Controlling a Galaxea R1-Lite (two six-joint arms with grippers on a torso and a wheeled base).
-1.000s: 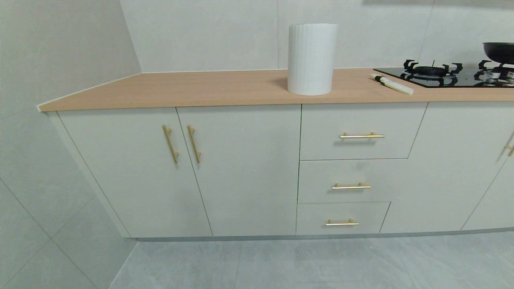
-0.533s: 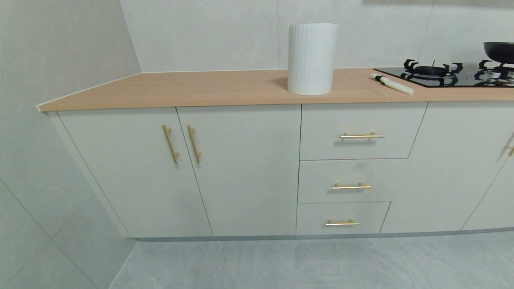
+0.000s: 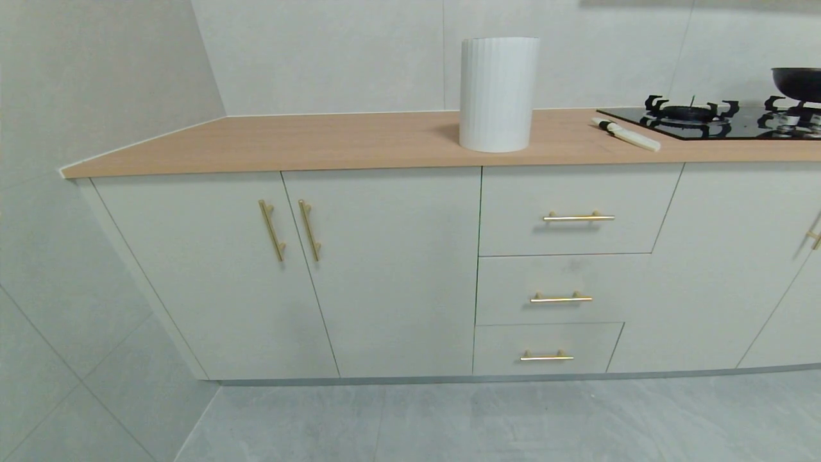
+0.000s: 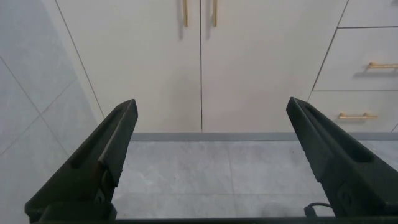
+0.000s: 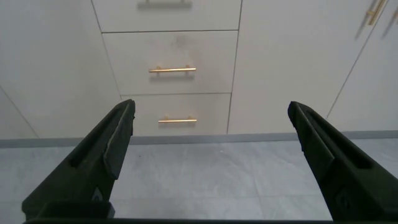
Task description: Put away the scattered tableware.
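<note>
A cream-handled utensil (image 3: 625, 135) lies on the wooden counter (image 3: 333, 141), just left of the black gas hob (image 3: 718, 122). A tall white ribbed canister (image 3: 498, 94) stands upright on the counter to the utensil's left. My left gripper (image 4: 211, 109) hangs low and open, facing the double cabinet doors (image 4: 200, 62) above the grey floor. My right gripper (image 5: 211, 109) is also low and open, with nothing between its fingers, in front of the lower drawers (image 5: 172, 70).
A dark pan (image 3: 797, 82) sits on the hob at the far right. Three drawers with gold handles (image 3: 578, 217) stack below the canister, beside double doors (image 3: 288, 256). A tiled wall closes the left side; grey floor (image 3: 487, 423) lies in front.
</note>
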